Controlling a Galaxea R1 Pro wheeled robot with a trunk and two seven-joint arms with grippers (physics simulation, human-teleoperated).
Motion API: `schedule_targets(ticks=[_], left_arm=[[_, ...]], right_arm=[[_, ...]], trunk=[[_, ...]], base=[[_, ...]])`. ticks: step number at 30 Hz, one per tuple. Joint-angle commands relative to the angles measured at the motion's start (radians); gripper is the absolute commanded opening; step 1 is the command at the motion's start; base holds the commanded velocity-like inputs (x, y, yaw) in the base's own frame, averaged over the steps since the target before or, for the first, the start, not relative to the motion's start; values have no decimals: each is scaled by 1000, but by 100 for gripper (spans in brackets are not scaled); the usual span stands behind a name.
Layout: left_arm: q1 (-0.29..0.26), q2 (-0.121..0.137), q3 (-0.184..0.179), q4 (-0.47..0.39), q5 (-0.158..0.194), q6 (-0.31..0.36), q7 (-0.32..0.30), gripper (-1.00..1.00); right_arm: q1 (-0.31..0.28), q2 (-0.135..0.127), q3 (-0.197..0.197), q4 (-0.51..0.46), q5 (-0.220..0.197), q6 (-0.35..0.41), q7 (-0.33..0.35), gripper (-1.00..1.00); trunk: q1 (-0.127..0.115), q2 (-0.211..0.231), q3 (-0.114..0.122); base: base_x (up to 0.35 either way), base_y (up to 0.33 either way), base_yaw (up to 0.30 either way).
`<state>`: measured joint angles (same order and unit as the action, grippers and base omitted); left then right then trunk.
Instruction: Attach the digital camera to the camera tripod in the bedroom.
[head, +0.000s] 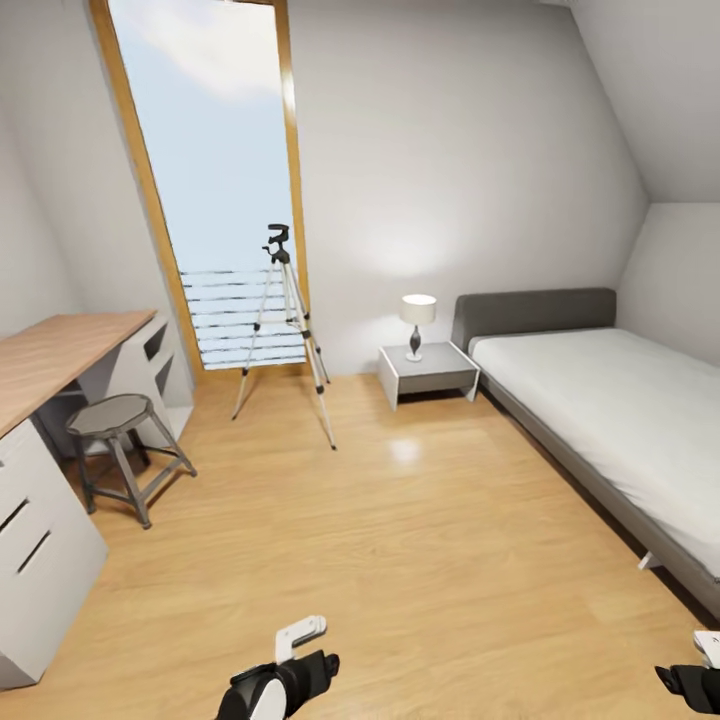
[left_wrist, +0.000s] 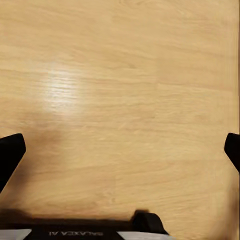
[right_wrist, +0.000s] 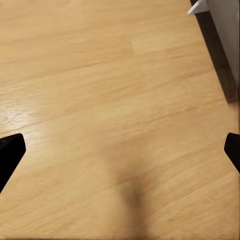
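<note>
The camera tripod (head: 287, 325) is being seen standing upright on the wood floor (head: 400, 540) before the tall window (head: 215, 180), well apart from both arms. The left pincer (left_wrist: 120, 150) and right pincer (right_wrist: 120, 150) are being held wide open over the floor, nothing gripped.

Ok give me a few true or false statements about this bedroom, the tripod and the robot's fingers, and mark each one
1. The camera tripod stands in front of the tall window. True.
2. A camera is mounted on the tripod. False: its head is bare.
3. The stool stands beside the desk. True.
4. The lamp stands on the bed. False: it stands on the nightstand.
5. The left gripper has its fingers spread over bare floor. True.
</note>
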<state>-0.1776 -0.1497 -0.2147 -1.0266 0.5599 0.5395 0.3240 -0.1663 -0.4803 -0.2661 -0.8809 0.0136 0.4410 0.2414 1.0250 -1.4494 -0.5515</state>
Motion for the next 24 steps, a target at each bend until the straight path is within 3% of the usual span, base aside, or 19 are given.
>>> schedule_targets(ticks=[1,7,9,10,11,14,16,24], left_arm=[[0,1,-1,-2,32,6,21,100],[-1,7,41,-3,153,23,142,100],[-2,9,75,-3,185,22,193,100],[-2,9,117,-3,214,22,243,100],[-2,9,117,-3,214,22,243,100],[-3,10,175,-5,246,20,314,100],[-4,11,190,-6,253,19,333,100],[-12,15,211,-10,261,10,357,100]], right_arm=[[-1,0,-2,-1,2,5,6,100],[-1,0,-2,-1,2,5,7,100],[-1,0,-2,-1,2,5,7,100],[-1,0,-2,-1,2,6,7,100],[-1,0,-2,-1,2,6,7,100],[-1,0,-2,-1,2,6,7,100],[-1,0,-2,-1,2,6,7,100],[-1,0,0,18,2,6,7,100]], trunk=[[0,-1,-2],[0,-1,-5],[0,-1,-6],[0,-1,-6],[0,-1,-7],[0,-1,-8],[0,-1,-9],[19,-36,-29]], base=[[0,0,-247],[0,0,-247],[0,0,-247],[0,0,-247],[0,0,-247],[0,0,-247],[0,0,-247],[0,0,-247]])
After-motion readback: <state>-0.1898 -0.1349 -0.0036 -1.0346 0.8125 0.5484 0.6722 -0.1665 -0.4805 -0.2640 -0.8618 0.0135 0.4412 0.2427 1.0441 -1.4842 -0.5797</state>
